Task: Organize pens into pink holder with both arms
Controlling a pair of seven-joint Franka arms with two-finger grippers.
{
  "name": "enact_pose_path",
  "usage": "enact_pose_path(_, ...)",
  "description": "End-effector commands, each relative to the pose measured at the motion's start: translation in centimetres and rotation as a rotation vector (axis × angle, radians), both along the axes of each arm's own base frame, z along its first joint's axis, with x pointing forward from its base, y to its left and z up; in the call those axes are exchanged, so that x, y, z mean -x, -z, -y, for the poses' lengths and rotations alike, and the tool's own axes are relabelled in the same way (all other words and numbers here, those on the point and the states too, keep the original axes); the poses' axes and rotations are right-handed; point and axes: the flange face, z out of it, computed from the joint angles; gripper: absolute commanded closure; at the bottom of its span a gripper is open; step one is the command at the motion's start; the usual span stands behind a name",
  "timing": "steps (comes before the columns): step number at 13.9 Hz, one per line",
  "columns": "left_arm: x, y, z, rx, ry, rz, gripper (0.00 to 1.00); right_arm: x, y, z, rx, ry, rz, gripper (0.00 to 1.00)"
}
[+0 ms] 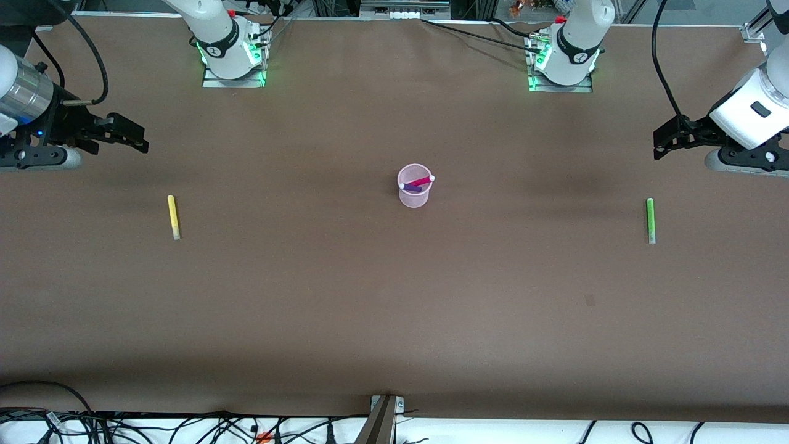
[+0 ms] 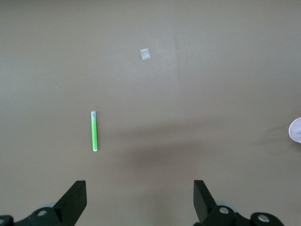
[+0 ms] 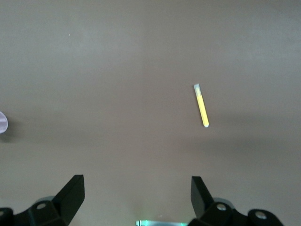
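The pink holder (image 1: 413, 186) stands upright at the middle of the table with the magenta-pink pen (image 1: 421, 181) and the dark purple pen (image 1: 412, 187) inside it. The yellow pen (image 1: 174, 216) lies flat toward the right arm's end; it also shows in the right wrist view (image 3: 201, 105). The green pen (image 1: 650, 220) lies flat toward the left arm's end; it also shows in the left wrist view (image 2: 94, 131). My right gripper (image 1: 132, 137) is open and empty, up over the table at its own end. My left gripper (image 1: 666, 139) is open and empty, up over its own end.
A small grey mark (image 1: 590, 300) is on the brown table top, nearer the front camera than the green pen; it also shows in the left wrist view (image 2: 146, 54). The arm bases (image 1: 233, 55) (image 1: 564, 61) stand along the table edge farthest from the front camera. Cables lie off the edge nearest it.
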Motion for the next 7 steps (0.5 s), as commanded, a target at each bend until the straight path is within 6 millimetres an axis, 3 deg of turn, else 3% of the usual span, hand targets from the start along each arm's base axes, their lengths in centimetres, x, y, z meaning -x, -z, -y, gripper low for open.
enact_pose_path(1,0.5,-0.9,0.2,0.019,0.014,-0.001,0.00,2.4,-2.1,0.3,0.020,-0.008,0.018,0.00)
enact_pose_path(7,0.5,-0.9,0.2,0.019,0.012,-0.001,0.00,1.4,-2.8,0.9,0.054,-0.057,0.036,0.00)
